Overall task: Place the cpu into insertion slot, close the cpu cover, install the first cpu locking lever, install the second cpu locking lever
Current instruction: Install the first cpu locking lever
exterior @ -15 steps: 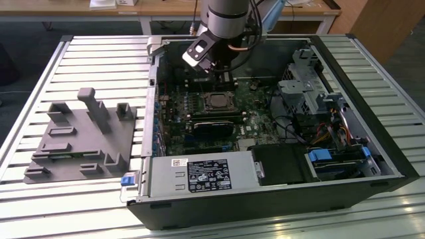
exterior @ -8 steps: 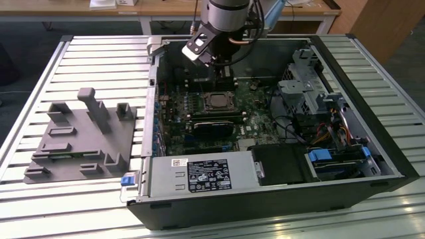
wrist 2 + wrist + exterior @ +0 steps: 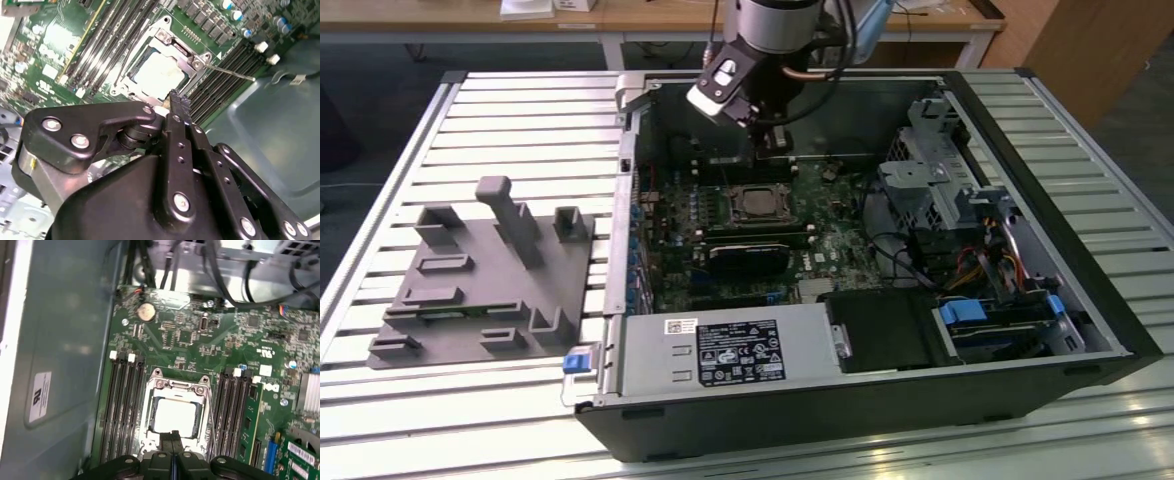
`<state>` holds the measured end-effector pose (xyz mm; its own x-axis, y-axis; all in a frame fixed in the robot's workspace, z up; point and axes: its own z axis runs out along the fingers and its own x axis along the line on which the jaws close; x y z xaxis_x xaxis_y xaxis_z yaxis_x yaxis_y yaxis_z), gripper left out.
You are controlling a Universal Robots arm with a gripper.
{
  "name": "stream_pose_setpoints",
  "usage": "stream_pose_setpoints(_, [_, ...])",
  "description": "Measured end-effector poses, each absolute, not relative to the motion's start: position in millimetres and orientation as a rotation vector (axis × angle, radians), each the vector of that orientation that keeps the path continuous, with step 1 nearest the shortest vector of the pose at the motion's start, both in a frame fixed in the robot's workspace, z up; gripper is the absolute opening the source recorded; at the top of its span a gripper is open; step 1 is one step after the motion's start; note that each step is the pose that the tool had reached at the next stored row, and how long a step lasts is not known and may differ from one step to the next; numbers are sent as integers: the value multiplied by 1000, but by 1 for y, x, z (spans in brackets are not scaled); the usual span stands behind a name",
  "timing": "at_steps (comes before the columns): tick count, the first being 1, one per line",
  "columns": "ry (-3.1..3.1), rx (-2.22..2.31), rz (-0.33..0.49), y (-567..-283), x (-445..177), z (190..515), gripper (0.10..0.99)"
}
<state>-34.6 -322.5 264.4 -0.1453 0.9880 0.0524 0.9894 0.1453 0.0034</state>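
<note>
The cpu (image 3: 175, 417) lies flat in the insertion slot (image 3: 758, 205) on the green board, its pale metal top showing through the window of the cpu cover (image 3: 176, 385). The silvery cover lies down over the chip. A thin wire locking lever (image 3: 230, 71) sticks out from the socket's corner toward the memory slots. Another thin lever (image 3: 212, 422) runs along the socket's side. My gripper (image 3: 174, 439) hangs just above the socket's edge, fingers pressed together and holding nothing. In the exterior view the gripper (image 3: 774, 140) sits inside the open case, behind the socket.
Long black memory slots (image 3: 125, 405) flank the socket on both sides. The grey case wall (image 3: 60, 365) rises close by. A black card (image 3: 754, 255), a power supply (image 3: 720, 350) and a drive cage (image 3: 947, 180) fill the case. A grey fixture (image 3: 480, 270) stands at the exterior view's left.
</note>
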Motion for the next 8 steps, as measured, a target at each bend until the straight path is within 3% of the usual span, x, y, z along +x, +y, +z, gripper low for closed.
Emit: stream_pose_setpoints(8, [-2478,-1864,-53,-323,-35,264,106])
